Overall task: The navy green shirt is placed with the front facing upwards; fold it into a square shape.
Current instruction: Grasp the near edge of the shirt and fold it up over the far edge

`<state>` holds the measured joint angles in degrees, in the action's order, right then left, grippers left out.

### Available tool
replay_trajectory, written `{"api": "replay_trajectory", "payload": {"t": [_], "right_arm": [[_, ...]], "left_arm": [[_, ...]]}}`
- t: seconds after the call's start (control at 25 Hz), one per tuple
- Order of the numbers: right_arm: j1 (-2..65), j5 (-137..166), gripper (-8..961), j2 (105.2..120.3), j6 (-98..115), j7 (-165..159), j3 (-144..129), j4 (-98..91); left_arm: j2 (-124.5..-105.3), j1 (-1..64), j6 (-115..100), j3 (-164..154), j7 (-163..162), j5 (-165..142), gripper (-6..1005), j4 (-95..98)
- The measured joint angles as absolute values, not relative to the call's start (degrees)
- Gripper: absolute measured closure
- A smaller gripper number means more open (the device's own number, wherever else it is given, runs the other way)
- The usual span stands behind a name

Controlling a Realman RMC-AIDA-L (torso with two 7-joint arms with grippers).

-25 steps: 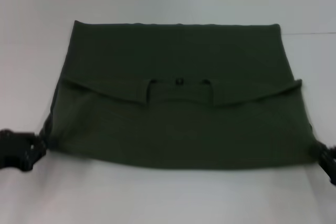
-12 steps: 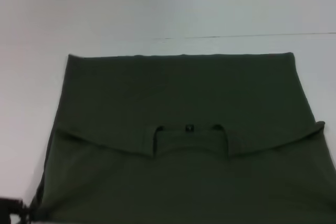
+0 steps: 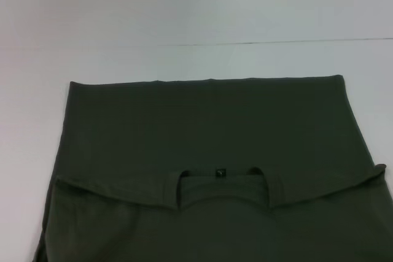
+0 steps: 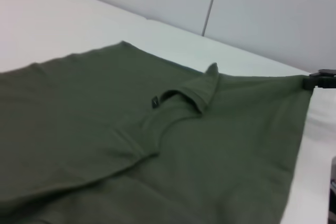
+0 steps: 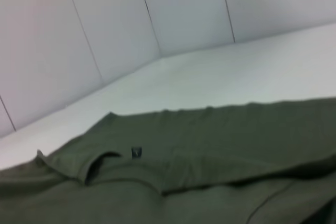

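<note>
The navy green shirt [image 3: 209,133] lies flat on the white table, plain cloth upward. One layer is folded over, and its edge crosses the cloth at the neck opening, where the small dark label [image 3: 220,172] shows. The shirt's near part runs off the bottom of the head view, and neither gripper shows there. In the left wrist view the shirt [image 4: 131,145] stretches to a far corner, where my right gripper [image 4: 319,80] is shut on the cloth. The right wrist view shows the shirt [image 5: 210,145] and label [image 5: 136,152] only. My left gripper is out of view.
The white table [image 3: 184,59] reaches back to a pale panelled wall [image 5: 105,35]. A thin dark seam [image 3: 276,42] runs along the far side of the tabletop. Nothing else stands on the table.
The shirt has slid toward me across the table; its far edge is now much lower in the head view. Both grippers, seen at the near corners a second ago, have left that view.
</note>
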<state>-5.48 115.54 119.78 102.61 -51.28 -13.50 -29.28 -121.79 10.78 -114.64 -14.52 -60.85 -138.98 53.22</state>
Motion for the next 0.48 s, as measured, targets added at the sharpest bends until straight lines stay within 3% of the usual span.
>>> {"api": "replay_trajectory", "payload": {"t": [0.48], "right_arm": [[2.39,116.19,896,119.75,104.56,-72.87,-6.48,-38.35]], "left_arm": [[-120.12,16.38,-114.60,-1.97,-65.06,-136.93,950,50.76]]}}
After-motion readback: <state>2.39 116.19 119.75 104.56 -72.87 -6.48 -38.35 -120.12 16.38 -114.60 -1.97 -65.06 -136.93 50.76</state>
